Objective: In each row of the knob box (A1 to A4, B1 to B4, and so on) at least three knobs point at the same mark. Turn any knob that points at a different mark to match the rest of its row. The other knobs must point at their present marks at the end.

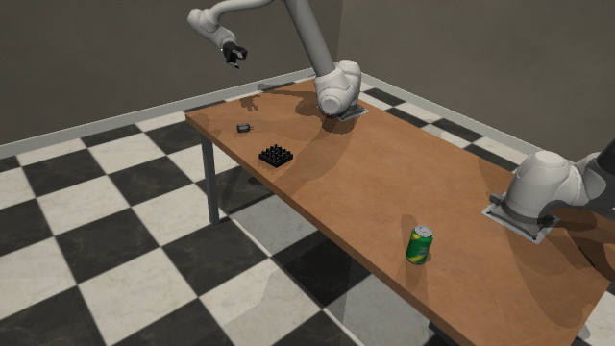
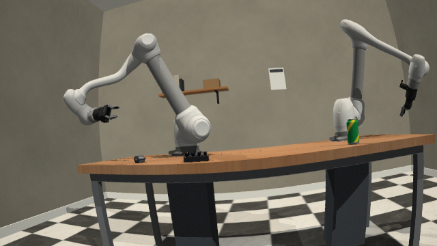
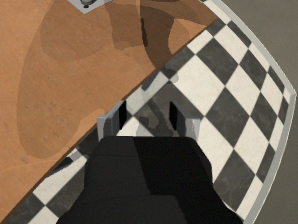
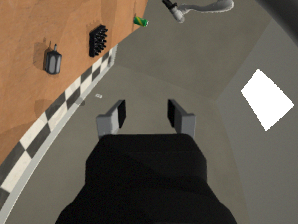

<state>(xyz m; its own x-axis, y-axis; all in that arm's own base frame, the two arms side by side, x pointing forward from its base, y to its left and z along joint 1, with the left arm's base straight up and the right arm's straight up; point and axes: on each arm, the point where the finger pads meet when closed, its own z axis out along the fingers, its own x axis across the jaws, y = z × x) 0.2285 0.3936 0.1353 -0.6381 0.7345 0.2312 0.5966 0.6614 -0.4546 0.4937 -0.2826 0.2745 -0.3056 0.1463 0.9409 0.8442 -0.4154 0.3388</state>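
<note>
The black knob box sits near the table's long front edge, its several small knobs standing up. The knobs' pointing directions and the marks are too small to read. My right gripper is open and empty, high above the table's end beyond the box. My left gripper is open and empty, far from the box at the other end of the table. It is out of frame in the top view.
A green and yellow can stands upright on the table near its front edge. A small dark grey object lies beside the knob box. Both arm bases stand along the table's back side.
</note>
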